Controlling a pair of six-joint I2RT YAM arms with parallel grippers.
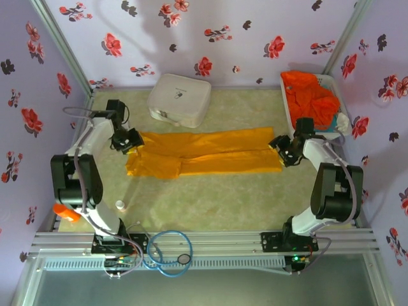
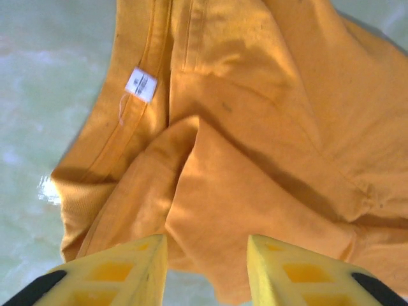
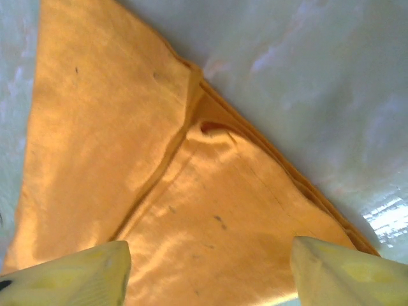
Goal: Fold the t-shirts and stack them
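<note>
The golden yellow-orange t-shirt (image 1: pixel 204 153) lies folded into a long band across the middle of the table. My left gripper (image 1: pixel 132 143) hangs open over its left end, where the collar with a white label (image 2: pixel 141 83) and a folded sleeve (image 2: pixel 191 191) show between my fingers. Over the shirt's right end my right gripper (image 1: pixel 285 150) stands open, above a layered corner (image 3: pixel 210 191) of the cloth. The red-orange t-shirt (image 1: pixel 311 97) sits crumpled in a white bin (image 1: pixel 338 89) at the back right.
A white rounded-square hard case (image 1: pixel 180 99) stands at the back, just behind the yellow shirt. A small orange cylinder (image 1: pixel 65 213) lies by the left arm's base, and a small white object (image 1: pixel 120 204) rests on the mat near the front left. Floral walls close in the table.
</note>
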